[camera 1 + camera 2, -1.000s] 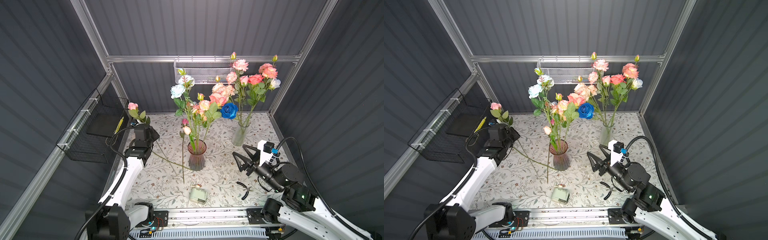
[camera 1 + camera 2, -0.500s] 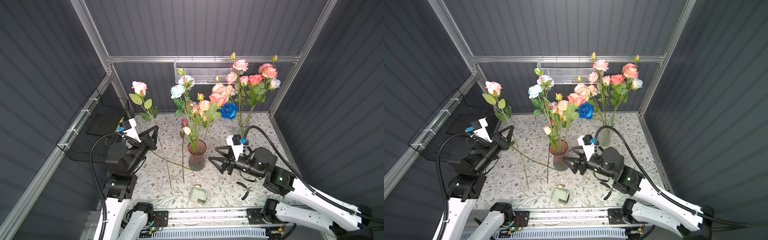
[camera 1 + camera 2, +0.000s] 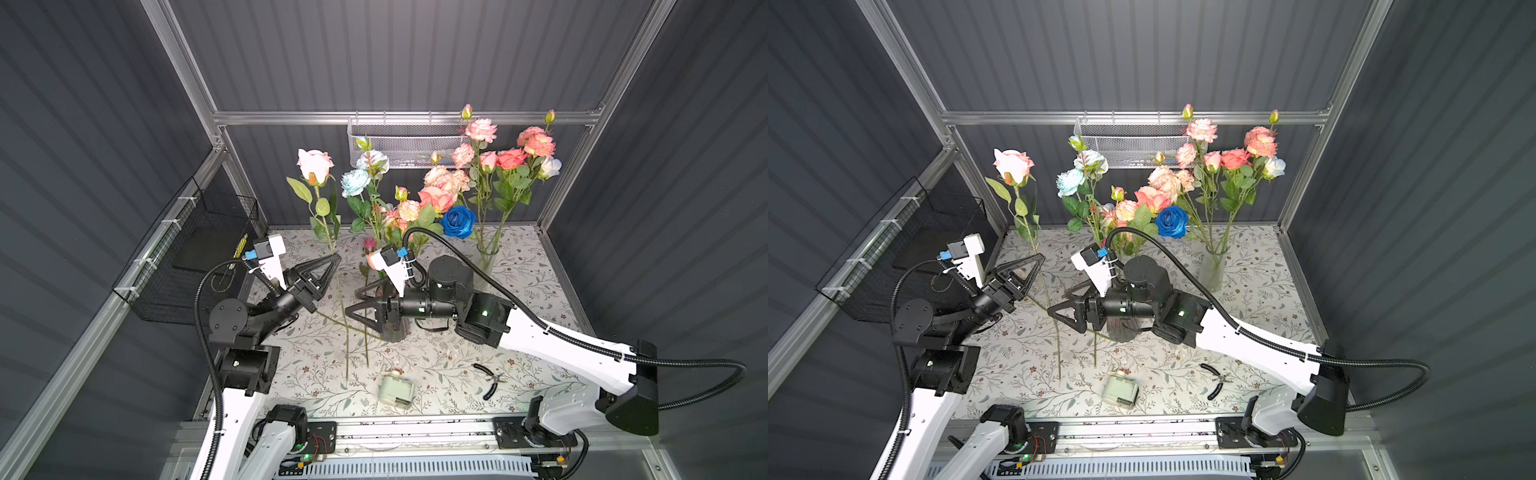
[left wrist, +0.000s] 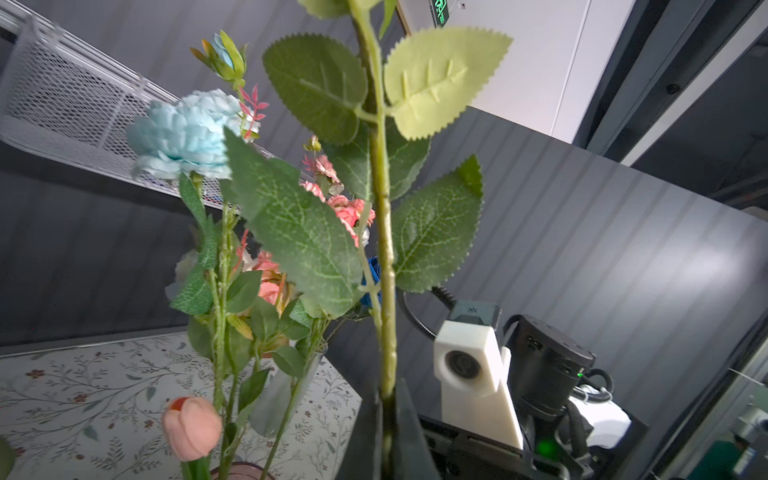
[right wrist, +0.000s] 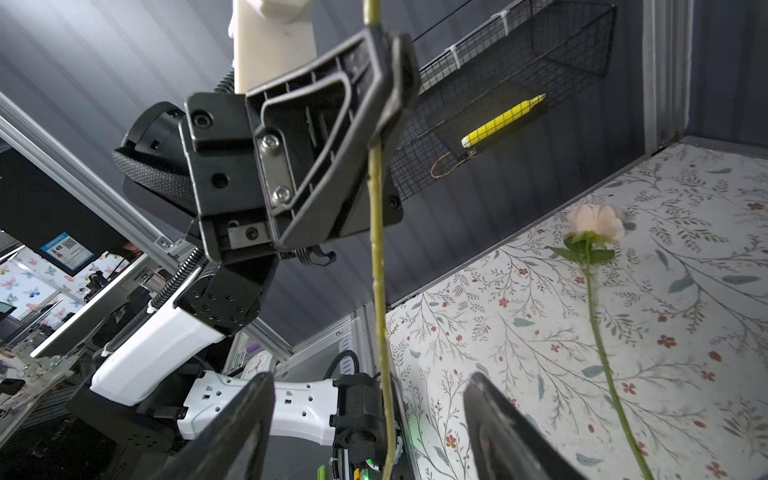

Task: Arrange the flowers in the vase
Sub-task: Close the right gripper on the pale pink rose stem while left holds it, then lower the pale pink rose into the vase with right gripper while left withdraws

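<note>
The left end effector is clamped on the green stem of a pale pink rose. It grips below the leaves, so the flower stands nearly upright above the table, with its bloom high against the back wall, left of the bouquets. In the left wrist view the stem rises straight out of the closed jaws, and serrated leaves spread just above them. The lower stem hangs free beneath the grip; whether its tip touches the table cannot be told.

The right end effector reaches across the middle to that lower stem with its jaws parted. In the right wrist view the stem passes between its two fingers without visibly touching either.

Directly behind the right end effector stands a pinkish glass vase, largely hidden by it, holding pale blue peonies and peach roses. A clear glass vase stands farther right and back with coral and pink blooms. A deep blue rose shows between the two bunches. A pale peach flower lies flat on the table. Black-handled pliers and a small pale green object lie near the front edge.
</note>
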Controlling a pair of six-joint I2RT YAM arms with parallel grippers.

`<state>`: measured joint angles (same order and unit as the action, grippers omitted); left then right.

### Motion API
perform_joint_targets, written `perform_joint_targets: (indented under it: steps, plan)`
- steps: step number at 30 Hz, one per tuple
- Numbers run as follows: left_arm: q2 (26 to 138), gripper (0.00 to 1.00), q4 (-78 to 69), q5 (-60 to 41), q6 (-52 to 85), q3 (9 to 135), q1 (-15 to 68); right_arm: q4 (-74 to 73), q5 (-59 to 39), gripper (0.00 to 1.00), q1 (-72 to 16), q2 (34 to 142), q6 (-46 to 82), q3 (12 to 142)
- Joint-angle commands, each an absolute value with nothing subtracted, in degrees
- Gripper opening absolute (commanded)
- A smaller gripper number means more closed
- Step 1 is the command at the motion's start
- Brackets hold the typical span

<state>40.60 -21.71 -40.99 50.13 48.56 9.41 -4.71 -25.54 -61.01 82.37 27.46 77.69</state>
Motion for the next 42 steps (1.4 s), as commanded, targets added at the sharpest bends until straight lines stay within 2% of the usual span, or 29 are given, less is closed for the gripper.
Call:
perform_joint_targets:
  steps: [1, 3, 5, 7, 9, 10, 11, 13, 14, 15, 18, 22, 25, 28, 35, 42]
  plan:
    - [41.0, 0.00, -31.5, -46.7, 55.9, 47.8, 9.8, -6.5, -28.6, 0.71, -61.2, 83.8, 28.3, 80.6]
    - [41.7, 0.01, -33.4, -47.8, 57.2, 47.7, 9.8, -6.6, -29.1, 0.67, -61.1, 85.0, 28.1, 81.8]
    - [42.6, 0.03, -36.1, -49.0, 59.1, 47.4, 10.1, -6.5, -29.7, 0.58, -61.2, 86.4, 28.3, 83.2]
    - [43.1, 0.07, -36.9, -49.4, 59.8, 47.3, 10.4, -6.5, -29.7, 0.41, -61.1, 87.2, 28.3, 84.1]
    - [43.1, 0.17, -36.5, -49.0, 59.7, 47.0, 10.5, -6.5, -29.0, 0.23, -61.1, 87.2, 28.0, 84.1]
    - [42.8, 0.32, -35.4, -48.4, 59.2, 46.9, 10.5, -6.3, -28.5, 0.15, -61.1, 87.0, 27.7, 83.9]
    - [42.3, 0.52, -33.8, -47.6, 58.3, 46.8, 10.5, -6.0, -27.9, 0.09, -61.1, 86.5, 27.2, 83.5]
    - [41.1, 0.84, -29.0, -45.5, 55.6, 47.3, 10.5, -5.2, -26.2, 0.04, -61.0, 85.1, 26.2, 82.5]
    - [40.4, 0.95, -25.9, -44.3, 53.8, 47.6, 10.6, -4.7, -24.9, 0.04, -61.0, 84.0, 25.3, 81.7]
    - [39.7, 1.00, -23.6, -43.1, 52.4, 48.0, 10.6, -4.1, -23.4, 0.04, -61.0, 82.9, 24.4, 80.9]
    - [36.7, 1.00, -13.0, -37.3, 46.1, 50.2, 10.6, -0.5, -16.4, 0.03, -61.0, 78.7, 19.8, 78.2]
    - [32.3, 1.00, 5.2, -19.8, 37.6, 53.4, 10.6, 5.2, -4.8, 0.02, -61.0, 73.0, 12.9, 75.5]
    - [30.5, 1.00, 13.9, -5.2, 36.9, 52.3, 10.5, 6.4, 3.4, 0.02, -61.0, 69.6, 8.3, 74.0]
    - [30.8, 1.00, 20.2, 2.2, 37.6, 50.8, 10.5, 5.7, 9.7, 0.01, -60.9, 67.8, 3.6, 73.8]
    - [31.5, 1.00, 22.9, 3.5, 37.6, 46.1, 10.6, 0.3, 17.3, 0.00, -60.2, 68.8, -6.5, 75.4]
    - [31.6, 1.00, 22.9, 2.4, 37.8, 43.9, 10.6, -5.7, 14.3, 0.00, -56.4, 71.9, -8.0, 77.5]
